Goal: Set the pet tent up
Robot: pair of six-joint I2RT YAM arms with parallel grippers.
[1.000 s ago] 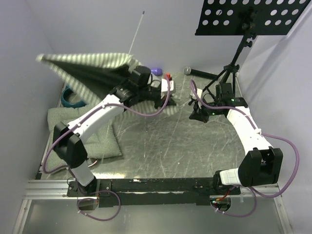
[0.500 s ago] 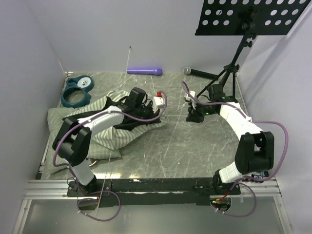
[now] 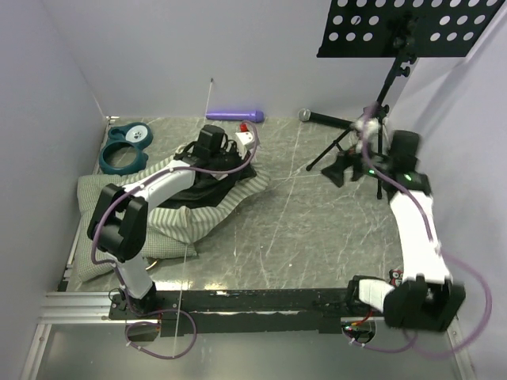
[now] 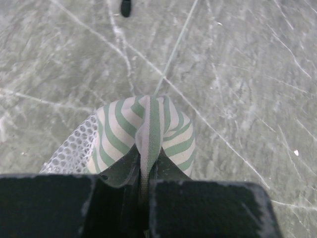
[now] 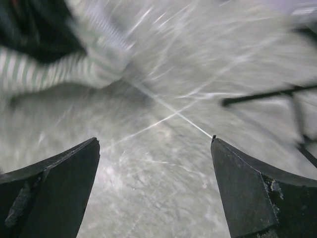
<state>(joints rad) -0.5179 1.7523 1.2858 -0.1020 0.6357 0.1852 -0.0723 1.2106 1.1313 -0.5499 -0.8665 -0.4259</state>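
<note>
The collapsed pet tent (image 3: pixel 194 220) lies partly over the quilted cushion (image 3: pixel 91 191), its striped seam pinched by the left gripper (image 4: pixel 146 179), apparently for lifting, while the right gripper (image 5: pixel 154 148) gapes empty, well apart.

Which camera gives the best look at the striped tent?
The top external view: it shows most of the pet tent, lying collapsed. The left wrist view shows only a pinched striped fold; the right wrist view catches a blurred edge.
</note>
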